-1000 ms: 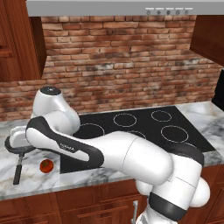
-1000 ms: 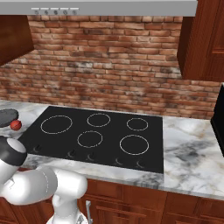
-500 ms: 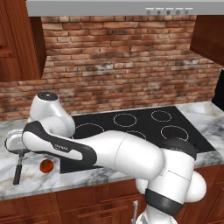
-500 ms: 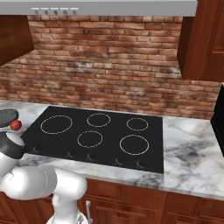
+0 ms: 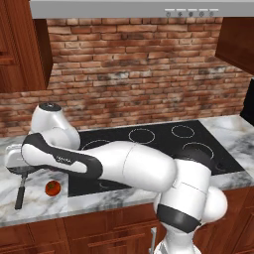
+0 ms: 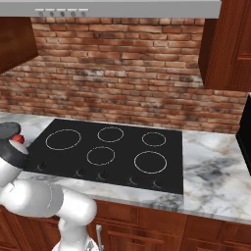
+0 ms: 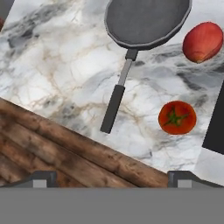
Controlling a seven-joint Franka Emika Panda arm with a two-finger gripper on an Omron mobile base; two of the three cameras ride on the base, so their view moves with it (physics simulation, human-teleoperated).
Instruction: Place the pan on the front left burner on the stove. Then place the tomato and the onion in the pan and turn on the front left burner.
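Note:
In the hand view the dark grey pan (image 7: 146, 19) lies on the marble counter, its black handle (image 7: 114, 105) running toward the counter's front edge. The dull pinkish-red onion (image 7: 202, 41) rests beside the pan's rim, and the bright tomato (image 7: 177, 117) with its dark stem spot lies nearer the front. My gripper (image 7: 112, 177) hovers above them, open, nothing between its fingertips (image 7: 43, 177). From the left base view, my arm reaches left over the pan handle (image 5: 21, 191) and tomato (image 5: 52, 187). The front left burner (image 6: 63, 139) on the stove (image 6: 166, 152) is bare.
Smaller rings (image 6: 110, 134) mark the rest of the black glass, with knobs (image 6: 100, 175) along its front. The stove's left edge (image 7: 216, 127) lies close to the tomato. Wooden cabinet fronts (image 7: 52, 153) drop below the counter edge. A brick wall (image 5: 139, 74) stands behind.
My arm has swung further left and out over the pan and tomato. The jaws have stayed open. Pan, tomato and onion have not moved.

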